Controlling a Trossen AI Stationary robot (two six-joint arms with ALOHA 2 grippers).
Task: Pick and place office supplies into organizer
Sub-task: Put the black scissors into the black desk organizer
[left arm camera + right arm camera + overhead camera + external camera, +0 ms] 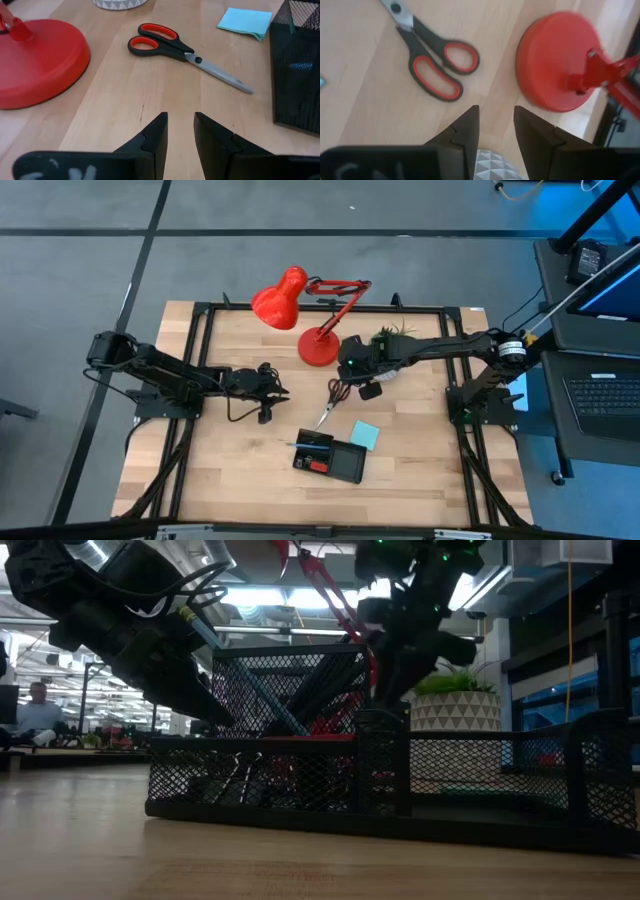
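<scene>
Scissors (331, 402) flat on surface beside lamp base (319, 348): stiff, slick blades, likely best pinched at handles; both grippers' jaws slightly spread, empty.

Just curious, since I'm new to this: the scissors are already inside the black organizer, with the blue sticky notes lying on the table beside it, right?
Not quite. The scissors lie on the bare table, outside the organizer, near the red lamp's base. The high view shows this. The blue sticky notes do lie on the table beside the organizer.
</scene>
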